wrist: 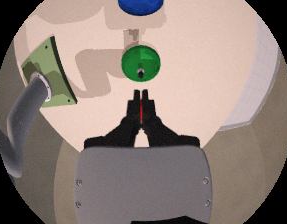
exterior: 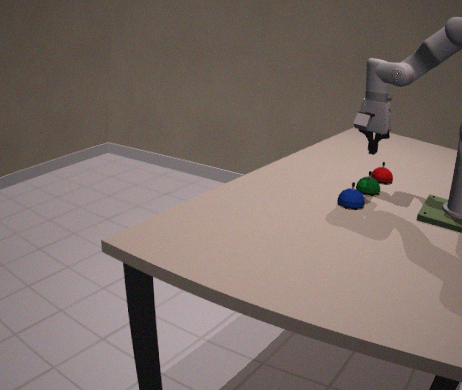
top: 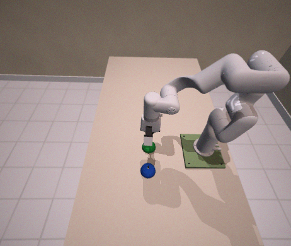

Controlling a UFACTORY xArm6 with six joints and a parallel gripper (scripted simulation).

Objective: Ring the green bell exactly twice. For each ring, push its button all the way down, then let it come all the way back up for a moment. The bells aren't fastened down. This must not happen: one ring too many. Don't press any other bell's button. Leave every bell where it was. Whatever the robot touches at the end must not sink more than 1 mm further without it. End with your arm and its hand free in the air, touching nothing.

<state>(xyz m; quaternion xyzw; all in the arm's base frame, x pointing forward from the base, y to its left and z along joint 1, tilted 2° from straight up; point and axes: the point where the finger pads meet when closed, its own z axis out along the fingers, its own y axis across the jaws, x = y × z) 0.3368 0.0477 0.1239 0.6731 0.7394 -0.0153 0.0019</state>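
Observation:
The green bell (exterior: 368,185) sits on the table between a blue bell (exterior: 351,198) and a red bell (exterior: 382,175), all in one row. In the top view the green bell (top: 148,147) shows just under my gripper body, and the red bell is hidden behind it. My gripper (exterior: 373,148) is shut and empty, hanging well above the bells. In the wrist view my fingertips point close beside the green bell (wrist: 139,63), whose small button stands up and free. A sliver of red shows between the fingers.
The arm's green base plate (top: 202,155) stands to the right of the bells. The table's edge drops off to the left.

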